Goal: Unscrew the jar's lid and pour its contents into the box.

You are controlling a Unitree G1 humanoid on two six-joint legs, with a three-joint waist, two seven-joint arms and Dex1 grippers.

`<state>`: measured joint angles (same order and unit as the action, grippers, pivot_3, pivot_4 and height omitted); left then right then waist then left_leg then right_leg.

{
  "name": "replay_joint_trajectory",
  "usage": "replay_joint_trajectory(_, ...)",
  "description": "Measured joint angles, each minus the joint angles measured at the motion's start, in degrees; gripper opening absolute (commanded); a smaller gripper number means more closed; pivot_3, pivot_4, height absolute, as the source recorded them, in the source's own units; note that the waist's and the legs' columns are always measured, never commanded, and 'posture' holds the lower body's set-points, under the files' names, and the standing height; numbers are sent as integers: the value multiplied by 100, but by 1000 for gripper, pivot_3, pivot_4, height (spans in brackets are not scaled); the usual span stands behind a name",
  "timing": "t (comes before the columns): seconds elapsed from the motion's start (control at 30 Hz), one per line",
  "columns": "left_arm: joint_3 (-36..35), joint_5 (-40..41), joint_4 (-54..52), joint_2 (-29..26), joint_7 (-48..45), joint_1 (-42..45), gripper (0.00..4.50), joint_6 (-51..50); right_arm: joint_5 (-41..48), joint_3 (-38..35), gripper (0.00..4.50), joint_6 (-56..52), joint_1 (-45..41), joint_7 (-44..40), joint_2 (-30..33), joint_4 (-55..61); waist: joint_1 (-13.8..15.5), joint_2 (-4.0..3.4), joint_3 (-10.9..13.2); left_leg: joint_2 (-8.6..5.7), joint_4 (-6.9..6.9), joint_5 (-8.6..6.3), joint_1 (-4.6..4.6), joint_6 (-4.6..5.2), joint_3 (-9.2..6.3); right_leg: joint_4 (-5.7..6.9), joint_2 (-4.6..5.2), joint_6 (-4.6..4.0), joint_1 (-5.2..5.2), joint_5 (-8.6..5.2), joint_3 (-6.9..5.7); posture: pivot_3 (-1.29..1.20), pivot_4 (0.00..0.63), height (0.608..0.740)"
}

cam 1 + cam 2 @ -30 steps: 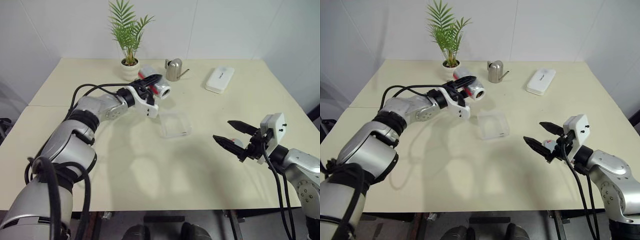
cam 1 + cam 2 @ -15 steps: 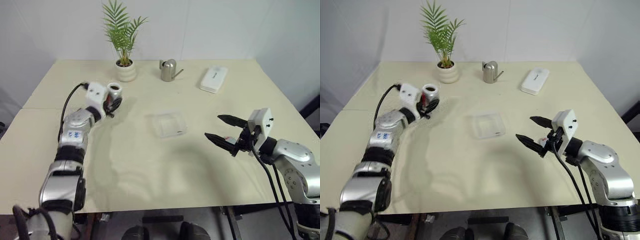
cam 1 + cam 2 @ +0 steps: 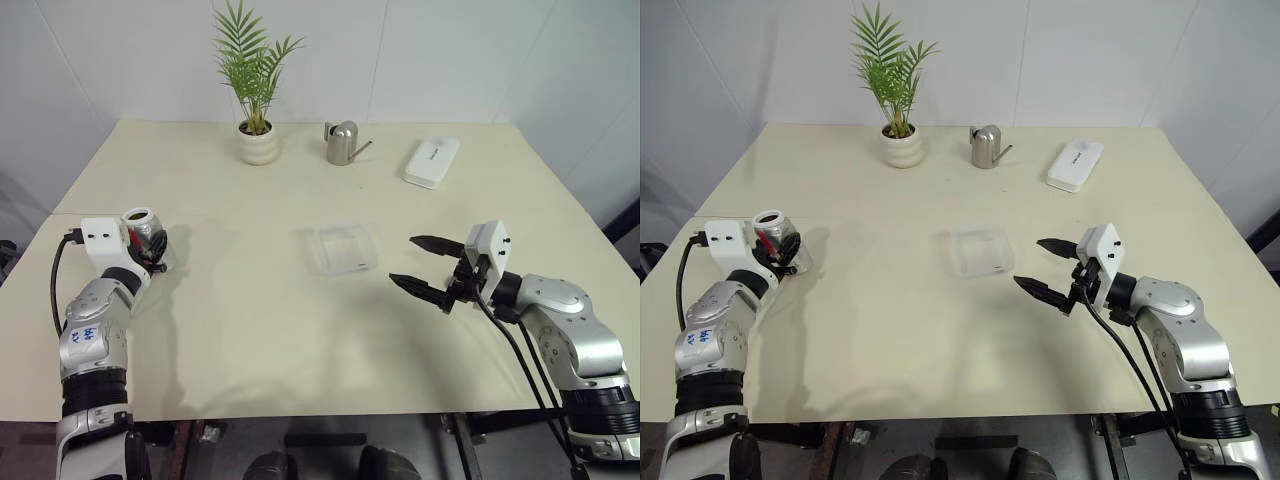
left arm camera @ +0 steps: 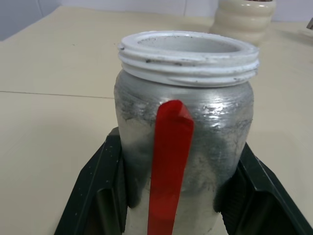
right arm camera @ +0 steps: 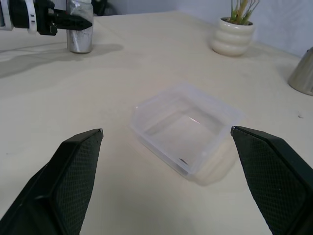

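Note:
The jar (image 3: 145,235) stands upright at the table's left side, silvery with a red stripe (image 4: 168,161) and a white threaded mouth with no cap on it. My left gripper (image 3: 152,252) is shut on its lower body, one black finger (image 4: 98,191) on each side. The clear box (image 3: 343,248) lies in the middle of the table, looking bare except for a small dark speck (image 5: 182,160). My right gripper (image 3: 402,260) hovers open just right of the box, nothing between its fingers. The lid and the contents are out of view.
At the far edge stand a potted palm (image 3: 255,140), a steel watering can (image 3: 343,142) and a white oblong case (image 3: 432,162). Bare tabletop (image 3: 250,300) spreads between the jar and the box.
My left arm has swung left and down from near the box, and the jar has turned from lying sideways to upright. The right gripper has drifted slightly towards the box.

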<state>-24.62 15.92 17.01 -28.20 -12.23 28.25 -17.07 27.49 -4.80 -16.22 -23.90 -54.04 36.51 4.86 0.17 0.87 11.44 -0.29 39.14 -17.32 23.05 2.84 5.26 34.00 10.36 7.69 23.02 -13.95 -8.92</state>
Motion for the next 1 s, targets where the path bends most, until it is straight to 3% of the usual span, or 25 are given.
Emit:
replay_joint_trajectory(0.1, 48, -14, -99, 3, -54, -140, 1913, 114, -1, -1, 4420, 5, -44, -28, -23, -48, -13, 0, -2, 2, 0, -1, -1, -3, 0, 0, -1, 0, 0, 0, 0, 0, 150, 740)
replay_joint_trajectory(0.37, 169, -42, -115, 54, -201, -428, 4435, 274, 3, -1, 4500, -1, -58, -59, -84, -48, -18, 0, -4, 3, -1, -2, 0, -3, 1, -2, -2, -1, 1, 0, 0, 0, 150, 740)
replay_joint_trajectory(0.77, -1, -37, -807, -144, -344, -1429, 4476, 639, 40, -9, 4500, -12, -44, -165, -118, -45, -35, 0, -4, 8, -8, -7, 0, -8, 4, -6, -3, -2, 7, 0, 0, 0, 150, 740)
replay_joint_trajectory(1.0, -249, -124, -1555, -1059, -1101, -2816, 4476, 695, 219, -70, 4500, -117, 215, -312, -85, 0, -27, -1, -4, 9, -13, -12, 1, -11, 7, -9, 1, -6, 17, -1, 2, 0, 150, 740)
